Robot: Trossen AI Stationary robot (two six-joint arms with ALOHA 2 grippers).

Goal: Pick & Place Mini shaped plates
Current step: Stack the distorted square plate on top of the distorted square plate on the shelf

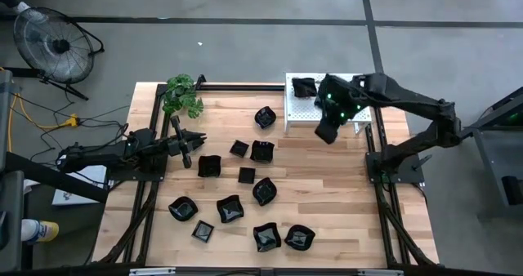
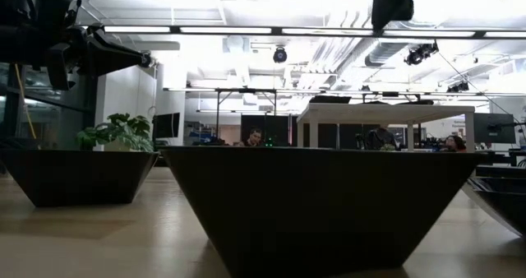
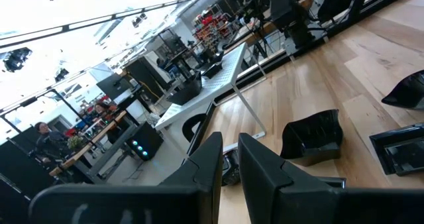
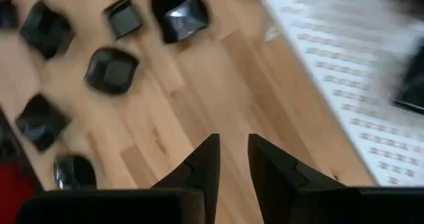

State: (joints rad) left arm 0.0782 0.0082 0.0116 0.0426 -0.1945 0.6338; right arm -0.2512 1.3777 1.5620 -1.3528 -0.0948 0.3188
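no readable text, labels or signs

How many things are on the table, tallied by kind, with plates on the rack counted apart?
Black mini plates on the wood: 11
Black mini plates on the rack: 3
White perforated rack: 1
Green plant: 1
Total: 16

Wooden bench, slatted top. White perforated rack at far edge. Green potted plant at far left corner. Floor fan on grey floor beyond. People seated in background room.
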